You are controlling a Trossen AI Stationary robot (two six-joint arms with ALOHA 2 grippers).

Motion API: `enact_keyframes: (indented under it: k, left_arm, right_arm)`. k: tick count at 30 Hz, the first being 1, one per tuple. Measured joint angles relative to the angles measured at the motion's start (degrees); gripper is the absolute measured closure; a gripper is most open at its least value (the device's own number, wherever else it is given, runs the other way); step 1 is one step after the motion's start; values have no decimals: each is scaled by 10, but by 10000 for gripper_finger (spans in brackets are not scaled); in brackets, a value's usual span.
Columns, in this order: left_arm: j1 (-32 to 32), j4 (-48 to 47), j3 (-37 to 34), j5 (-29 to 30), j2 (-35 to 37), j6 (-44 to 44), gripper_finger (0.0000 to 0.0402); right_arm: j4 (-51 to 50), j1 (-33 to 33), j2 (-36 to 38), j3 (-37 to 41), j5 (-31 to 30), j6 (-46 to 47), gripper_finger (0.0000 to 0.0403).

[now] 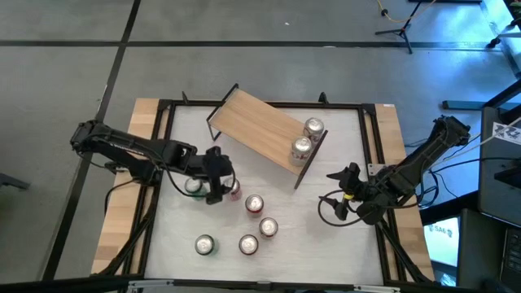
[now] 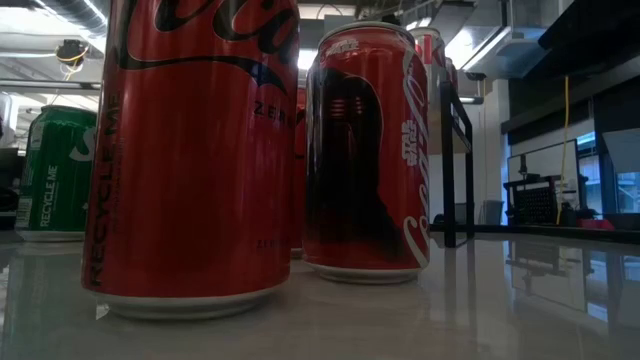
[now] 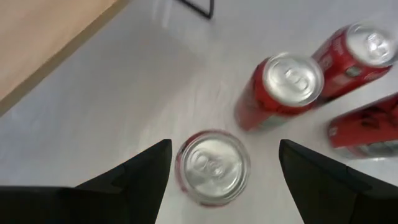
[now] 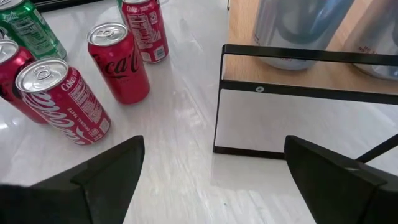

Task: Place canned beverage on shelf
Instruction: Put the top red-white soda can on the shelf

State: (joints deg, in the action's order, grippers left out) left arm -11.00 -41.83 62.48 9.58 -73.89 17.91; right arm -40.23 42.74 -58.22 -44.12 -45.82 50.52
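Up top, shelf (image 1: pixel 259 130) w/ two cans (image 1: pixel 308 138); left gripper (image 3: pixel 221 163) wide above red can (image 3: pixel 213 166).

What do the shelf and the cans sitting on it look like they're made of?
The shelf: a light wood-grain board, matte, on thin black legs, likely metal. The two cans on it: probably aluminium, with shiny silver tops and pull tabs.

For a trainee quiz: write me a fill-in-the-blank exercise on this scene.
1. The shelf already carries ____ silver cans.
2. The left pincer hangs open over a ____ can on the table.
3. The ____ pincer waits open beside the shelf's end.
4. The can at the table's near left is ____.

Missing words: two; red; right; green
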Motion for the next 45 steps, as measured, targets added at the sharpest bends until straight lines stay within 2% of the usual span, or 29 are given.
enact_keyframes:
  k: [15,23,35,39,45]
  left_arm:
    - [6,-12,0,24,0,0,115]
    - [6,-10,0,-12,0,1,114]
    - [6,-10,0,-14,0,-5,26]
    - [5,-10,0,-8,0,-18,16]
    - [3,-9,0,33,0,-17,15]
  right_arm:
    - [0,0,0,0,1,0,22]
    - [0,0,0,0,1,0,22]
    - [0,0,0,0,1,0,22]
    - [0,0,0,0,1,0,22]
    - [0,0,0,0,0,0,22]
